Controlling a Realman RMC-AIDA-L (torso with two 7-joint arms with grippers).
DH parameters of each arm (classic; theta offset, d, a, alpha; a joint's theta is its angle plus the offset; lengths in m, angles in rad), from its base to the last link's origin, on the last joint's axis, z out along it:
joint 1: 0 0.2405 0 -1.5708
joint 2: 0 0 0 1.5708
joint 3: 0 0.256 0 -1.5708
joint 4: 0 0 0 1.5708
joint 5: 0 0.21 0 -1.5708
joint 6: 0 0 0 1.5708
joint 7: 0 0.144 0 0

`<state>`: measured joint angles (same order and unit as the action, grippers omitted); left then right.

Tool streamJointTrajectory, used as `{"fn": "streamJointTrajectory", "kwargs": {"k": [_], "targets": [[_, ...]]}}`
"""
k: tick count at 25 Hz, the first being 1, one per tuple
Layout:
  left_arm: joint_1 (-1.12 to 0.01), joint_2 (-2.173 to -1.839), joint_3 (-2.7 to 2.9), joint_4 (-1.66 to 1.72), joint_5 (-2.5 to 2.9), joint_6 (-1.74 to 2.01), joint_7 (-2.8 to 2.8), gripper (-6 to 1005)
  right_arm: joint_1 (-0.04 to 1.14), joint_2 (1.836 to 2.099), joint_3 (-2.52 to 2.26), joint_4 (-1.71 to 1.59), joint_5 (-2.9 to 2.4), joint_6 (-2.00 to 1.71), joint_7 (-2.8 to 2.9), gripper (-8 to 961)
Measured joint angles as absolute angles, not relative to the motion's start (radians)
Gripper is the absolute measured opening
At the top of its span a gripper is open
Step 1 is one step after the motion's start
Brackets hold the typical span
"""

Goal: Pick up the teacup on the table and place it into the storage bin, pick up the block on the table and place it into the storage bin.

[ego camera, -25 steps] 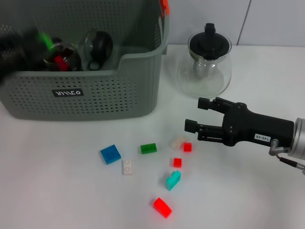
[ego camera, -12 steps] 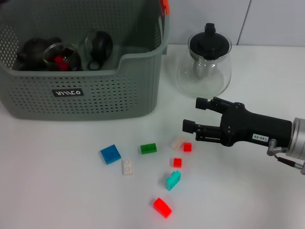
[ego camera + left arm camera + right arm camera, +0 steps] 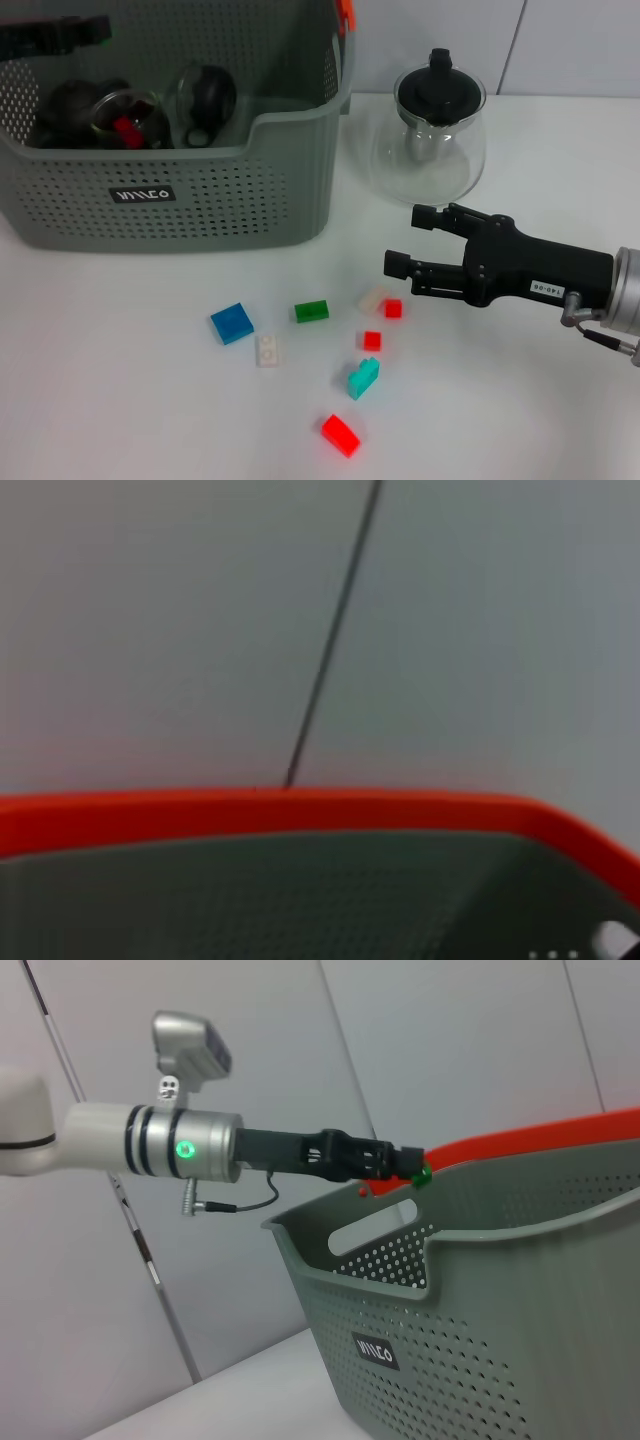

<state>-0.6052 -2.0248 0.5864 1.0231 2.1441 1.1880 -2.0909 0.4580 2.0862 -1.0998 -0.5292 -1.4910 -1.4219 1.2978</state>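
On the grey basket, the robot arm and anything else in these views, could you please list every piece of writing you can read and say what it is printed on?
Small black label on the front wall of the large grey perforated plastic storage bin: white letters, seen upright from the head, not clearly readable; in the right wrist view they look like "WILCO", uncertain.
White sticker on the black right hand's body: small digits, roughly "140-06", too small to be sure.
No other text is visible.
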Motion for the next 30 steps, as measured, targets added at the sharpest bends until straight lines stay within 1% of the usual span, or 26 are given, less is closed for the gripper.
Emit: {"fn": "streamJointTrajectory", "kwargs": {"k": [4,10,15,18,20,22,26,28,29,30], "targets": [[-0.63,-2.014,0.594,1.019,2.214,1.183,-2.159,395,0.457,2.086,-1.1,-0.528,-1.491,-1.422,1.298,942],[-0.639,-2.016,0.596,1.019,2.213,1.173,-2.179,410,0.458,2.086,-1.1,-0.528,-1.491,-1.422,1.298,944],[-0.638,-2.025,0.59,1.022,2.212,1.171,-2.195,551,0.46,2.086,-1.1,-0.528,-1.491,-1.422,1.298,943],[-0.624,-2.033,0.589,1.045,2.198,1.176,-2.217,551,0.46,2.086,-1.1,-0.528,-1.489,-1.422,1.298,943],[-0.608,-2.047,0.591,1.086,2.192,1.186,-2.219,551,0.461,2.086,-1.1,-0.528,-1.488,-1.422,1.298,943],[-0.58,-2.077,0.596,1.169,2.188,1.203,-2.216,551,0.462,2.086,-1.1,-0.528,-1.488,-1.422,1.298,943],[-0.514,-2.148,0.61,1.375,2.165,1.299,-2.186,552,0.462,2.086,-1.1,-0.528,-1.488,-1.422,1.298,942],[-0.488,-2.157,0.599,1.429,2.086,1.4,-2.174,552,0.463,2.086,-1.1,-0.528,-1.488,-1.421,1.298,942],[-0.477,-2.154,0.588,1.432,2.026,1.461,-2.162,552,0.463,2.086,-1.1,-0.528,-1.488,-1.421,1.298,942],[-0.467,-2.145,0.576,1.414,1.945,1.525,-2.132,552,0.463,2.086,-1.1,-0.528,-1.488,-1.42,1.298,942]]}}
